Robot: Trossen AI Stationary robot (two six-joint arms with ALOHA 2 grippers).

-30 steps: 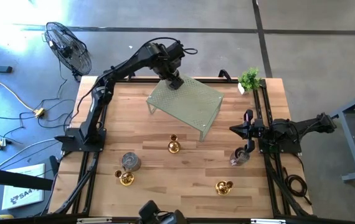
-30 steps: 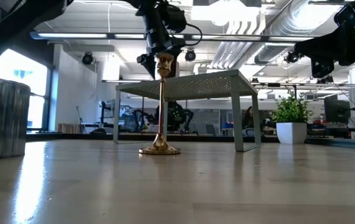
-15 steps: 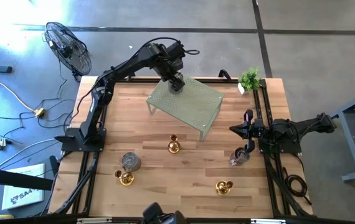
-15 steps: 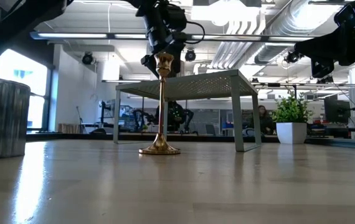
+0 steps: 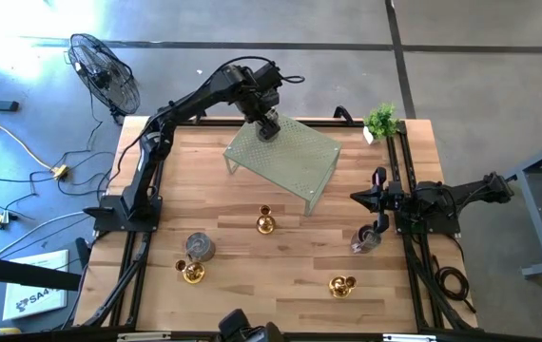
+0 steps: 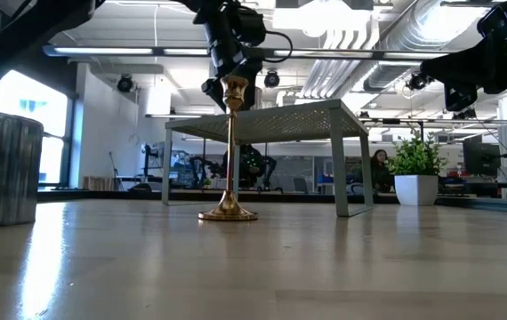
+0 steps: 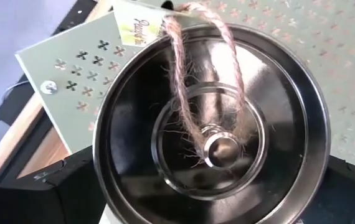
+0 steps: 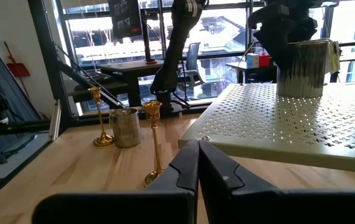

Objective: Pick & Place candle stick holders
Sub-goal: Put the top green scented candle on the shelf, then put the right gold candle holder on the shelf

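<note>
A squat grey-silver cup with a twine loop and a paper tag stands by its bottom on the far left corner of the pale green rack; the right wrist view shows that cup too. My left gripper hangs over it, pointing steeply down and open, with one finger on either side of the rim. A tall gold holder stands upright mid-table. More holders sit near the front: a grey cup and two gold ones. My right gripper waits shut at the right edge.
A small potted plant stands at the far right corner. Another grey cup sits just in front of the right arm. A floor fan stands off the table at far left. Bare wood lies between the rack and the front holders.
My left gripper has rolled slightly about its own axis above the grey cup on the rack, staying in the same place. The cup has kept still on the rack.
</note>
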